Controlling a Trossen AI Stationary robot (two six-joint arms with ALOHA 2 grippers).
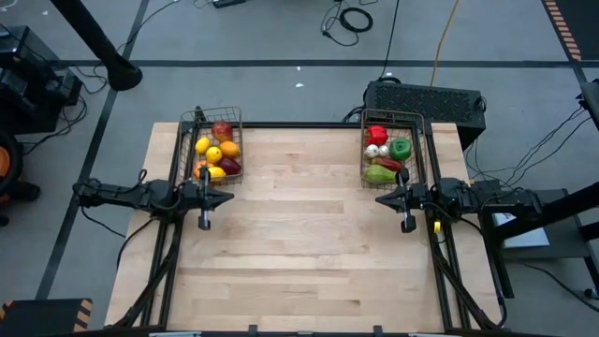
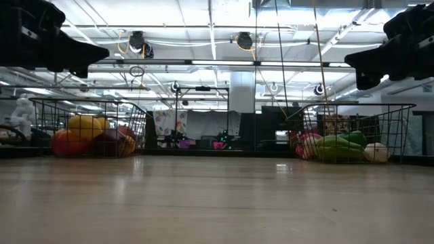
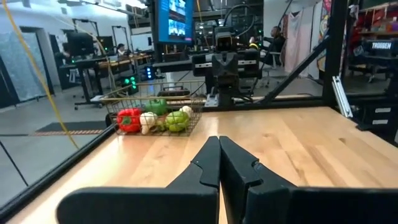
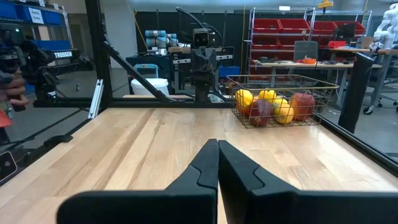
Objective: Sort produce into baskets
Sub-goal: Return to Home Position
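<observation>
Two wire baskets stand at the table's far corners. The left basket holds yellow lemons, oranges and red apples. The right basket holds a red pepper, green peppers and white garlic. My left gripper is shut and empty, pointing level toward the table's right, just near of the left basket. My right gripper is shut and empty, pointing level toward the table's left, just near of the right basket. In the wrist views each pair of fingers meets tip to tip.
The bare wooden tabletop stretches between and in front of the two grippers. A black box sits beyond the far right corner. Black frame rails run along the table's edges. People show at desks in the room behind.
</observation>
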